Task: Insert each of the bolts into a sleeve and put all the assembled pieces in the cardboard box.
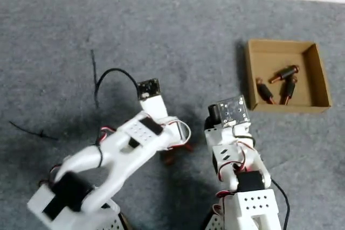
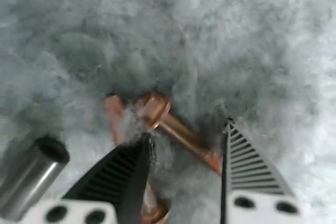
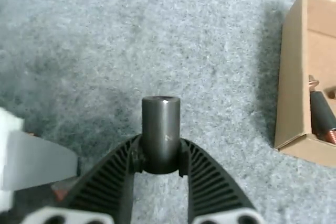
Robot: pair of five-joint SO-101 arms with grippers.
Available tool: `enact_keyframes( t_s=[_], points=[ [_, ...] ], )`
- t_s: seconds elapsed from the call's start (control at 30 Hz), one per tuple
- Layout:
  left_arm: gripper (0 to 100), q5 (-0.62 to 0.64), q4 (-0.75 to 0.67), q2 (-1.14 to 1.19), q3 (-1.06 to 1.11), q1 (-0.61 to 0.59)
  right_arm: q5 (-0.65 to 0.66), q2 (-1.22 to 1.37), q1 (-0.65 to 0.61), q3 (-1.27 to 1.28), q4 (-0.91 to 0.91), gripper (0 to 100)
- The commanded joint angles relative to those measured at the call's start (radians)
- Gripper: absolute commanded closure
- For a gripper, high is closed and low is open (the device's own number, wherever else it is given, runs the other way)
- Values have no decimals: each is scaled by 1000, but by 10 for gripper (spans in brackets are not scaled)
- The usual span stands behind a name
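The right jaws grip a sleeve (image 3: 161, 129) at mid-frame, the left jaws stand open astride a bolt (image 2: 178, 129) on the tabletop (image 2: 220, 24), and three assembled pieces (image 1: 284, 74) lie in the cardboard box (image 1: 280, 47), upper right.

bolts (image 1: 170, 157): mostly under left arm (image 1: 129, 144) | cardboard box (image 3: 292, 77): edge-cut | sleeve (image 2: 30, 178): edge-cut

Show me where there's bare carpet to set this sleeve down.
Free: the wide carpet between the black cable and the cardboard box. Crowded: under the left gripper, where loose bolts lie, and the box's middle, holding three assembled pieces.
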Motion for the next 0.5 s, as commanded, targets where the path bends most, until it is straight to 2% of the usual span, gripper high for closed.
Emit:
enact_keyframes(
  t_s=[0.0,0.3,0.37,0.47],
  points=[
    [800,11,-2,113,-93,-4,3,-15,12,-8,-30,995],
    [803,11,48,125,-116,-4,3,-13,12,-8,-30,995],
    [847,11,48,125,-116,-5,3,-13,12,-8,-30,995],
    [986,11,46,125,-116,-36,3,-13,12,-8,-30,995]
  ],
)
